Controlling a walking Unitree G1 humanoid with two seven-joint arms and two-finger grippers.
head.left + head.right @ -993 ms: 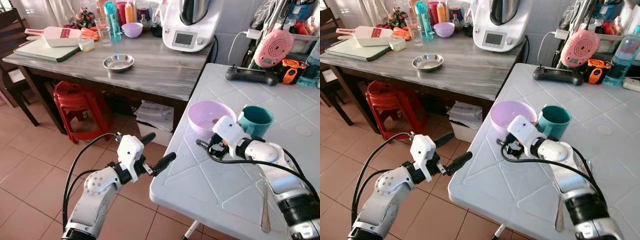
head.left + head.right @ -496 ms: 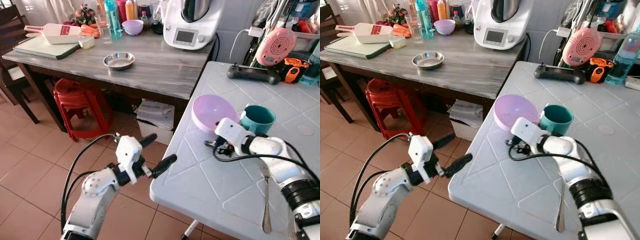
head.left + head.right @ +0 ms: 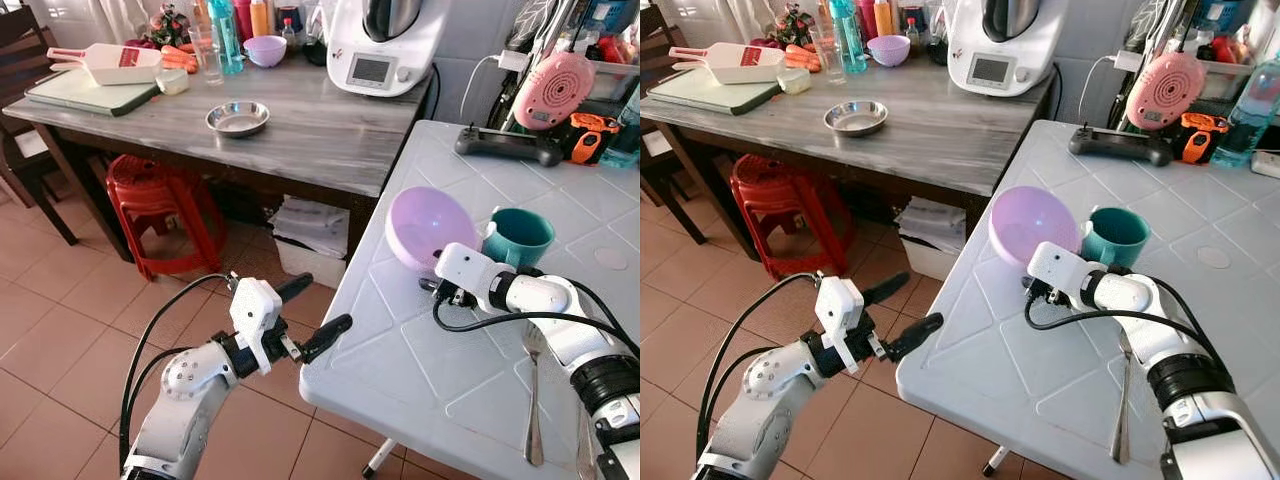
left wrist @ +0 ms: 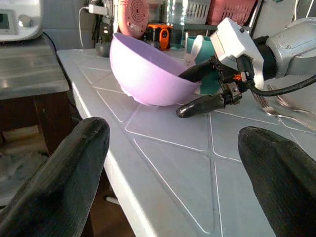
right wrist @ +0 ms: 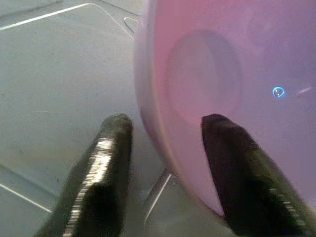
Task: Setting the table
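Observation:
A purple plastic bowl [image 3: 428, 228] stands tipped up on its edge near the left side of the white tiled table [image 3: 430, 370], its opening facing right. My right gripper [image 3: 450, 293] is open around the purple bowl's lower rim, one finger inside and one finger [image 4: 200, 104] under it. The rim runs between the two fingers [image 5: 106, 163] in the right wrist view. A teal cup [image 3: 517, 238] stands just right of the bowl. A metal fork [image 3: 531, 400] lies on the table beside my right forearm. My left gripper [image 3: 320, 305] is open, held over the floor just off the table's left edge.
A grey wooden table stands at the back left with a steel bowl [image 3: 237, 119], a cutting board [image 3: 82, 92], bottles and a white kitchen machine [image 3: 378, 45]. A red stool [image 3: 150, 205] sits under it. A black controller [image 3: 505, 145] and a pink device [image 3: 553, 90] lie at the white table's far end.
The purple bowl went from sitting upright on the table to tipped up on its edge, its rim between the open fingers of my right gripper, which drew back toward the cup. The left arm barely shifted.

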